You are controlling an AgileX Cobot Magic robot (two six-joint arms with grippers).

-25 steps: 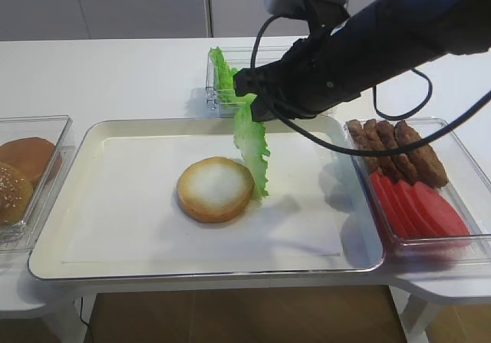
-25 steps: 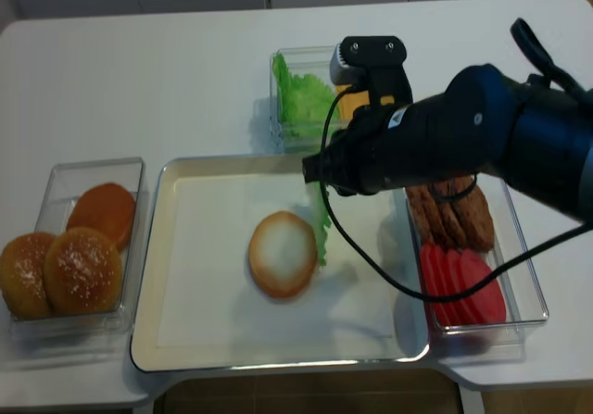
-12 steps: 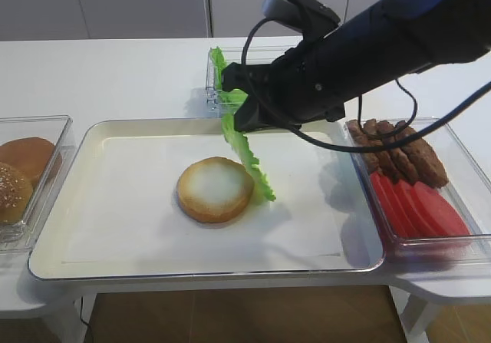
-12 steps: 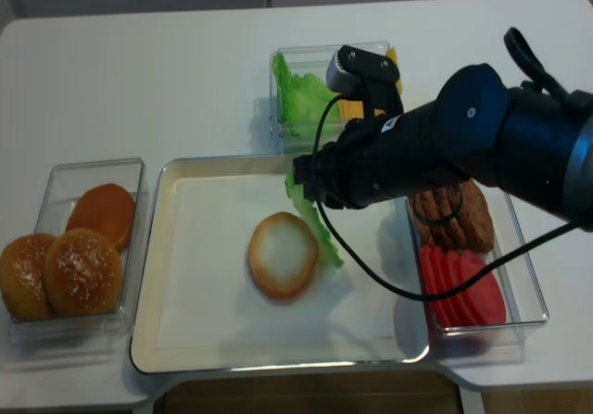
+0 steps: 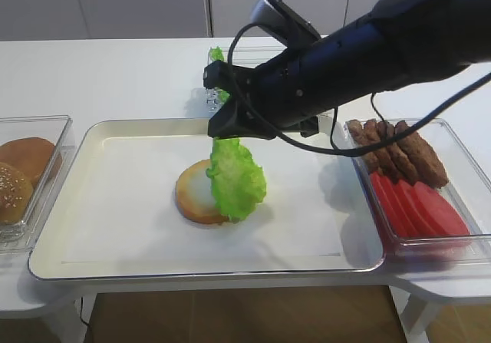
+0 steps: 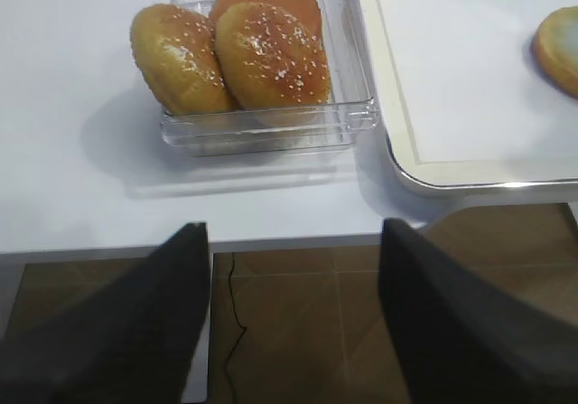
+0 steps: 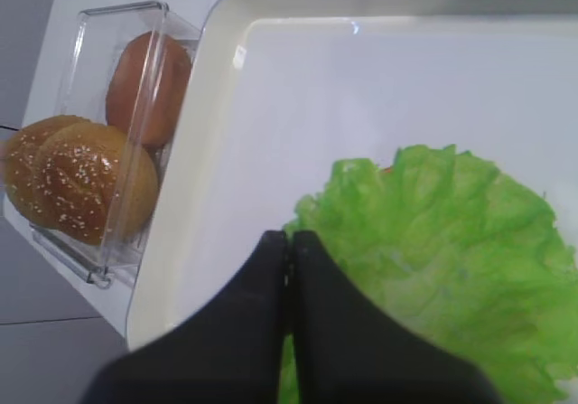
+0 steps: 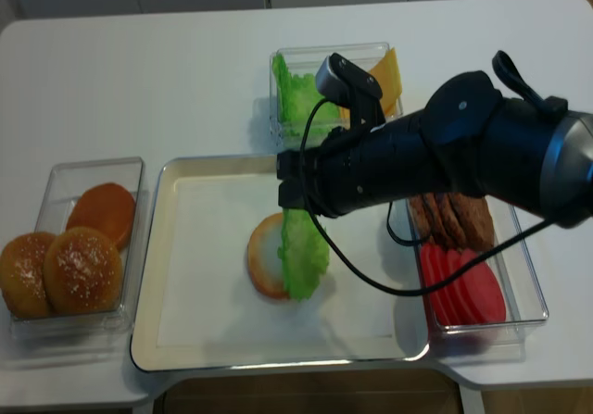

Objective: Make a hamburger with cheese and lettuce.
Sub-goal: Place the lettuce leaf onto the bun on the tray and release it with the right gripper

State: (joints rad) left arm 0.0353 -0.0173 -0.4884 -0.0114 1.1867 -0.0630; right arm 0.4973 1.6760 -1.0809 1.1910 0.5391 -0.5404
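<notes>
Currently, step in hand: the right tool [image 5: 221,128] is lowering a bright green ruffled lettuce leaf [image 5: 236,177] onto the round flat bun half with a pale cut face [image 5: 193,196].
Right tool: its jaws are pinching fully together on the leaf's upper edge, as the right wrist view is showing.
Left tool [image 6: 293,323]: its fingers are standing wide apart, gripping nothing, over the worktop edge near the clear tub of domed brown buns [image 6: 237,56].
Lettuce position: hanging from the tool, draping over the bun's right part, on the shallow white tray [image 5: 115,239].
Cheese: pale-yellow square slices [image 8: 389,73] are waiting in the clear tub behind the tray.
Handling: the leaf is looking light, limp and tearable, so an edge pinch is suiting it; it is likely to fold or land off-centre.
Bun handling: probably soft and crushable, best left lying.
</notes>
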